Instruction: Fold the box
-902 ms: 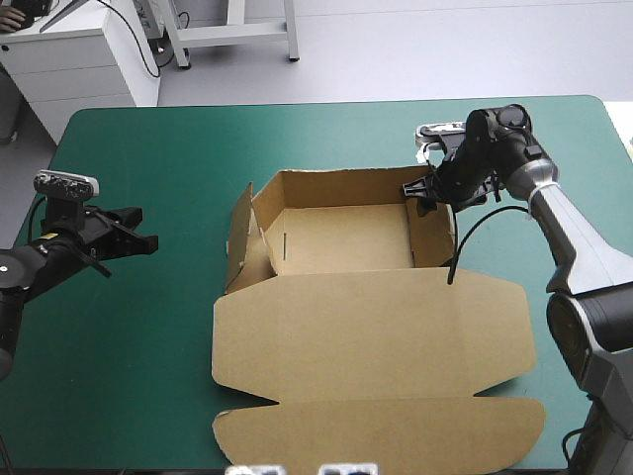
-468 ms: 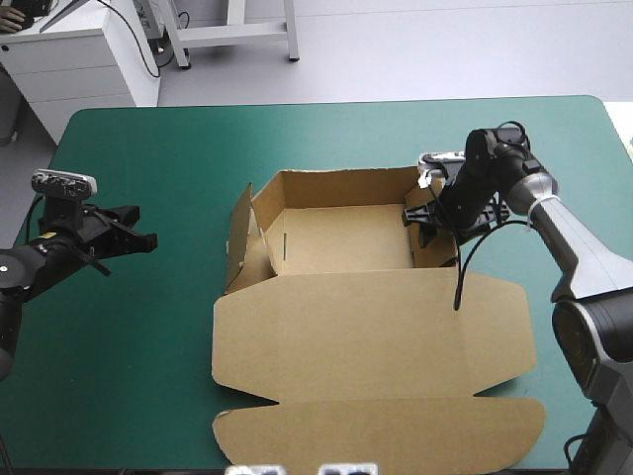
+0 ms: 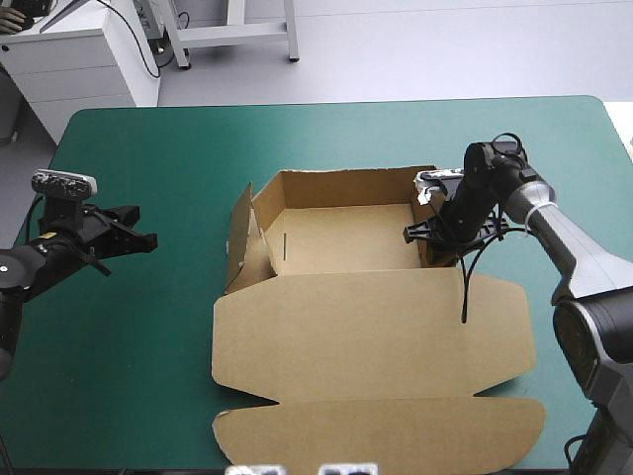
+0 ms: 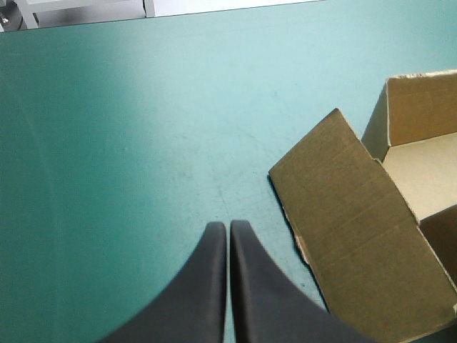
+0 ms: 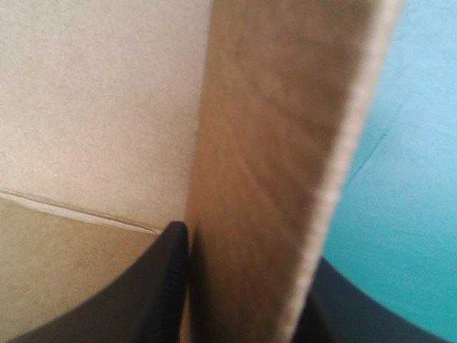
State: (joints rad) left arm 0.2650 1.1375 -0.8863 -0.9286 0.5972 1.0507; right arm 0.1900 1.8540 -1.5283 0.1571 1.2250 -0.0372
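Observation:
The brown box [image 3: 341, 237] lies mid-table as an open tray. Its back and side walls are raised, and its lid [image 3: 376, 336] is flat toward the front edge. The left side flap [image 3: 240, 237] leans outward. My right gripper [image 3: 427, 235] is closing on the tray's right wall. In the right wrist view that wall [image 5: 278, 143] stands between the fingers [image 5: 161, 279], one inside the tray and one outside, at the right gripper [image 5: 246, 250]. My left gripper [image 3: 144, 239] hovers shut far to the left of the box, holding nothing. In its own view the left gripper [image 4: 228, 229] points at bare cover beside the leaning flap [image 4: 357, 243].
The teal-green cover [image 3: 168, 327] shows on every side of the box, widest between my left gripper and the flap. The lid's front flap [image 3: 381, 435] reaches close to the table's near edge.
My right gripper has moved down and toward the near side at the right wall, and is now closing on it. The left arm has stayed put.

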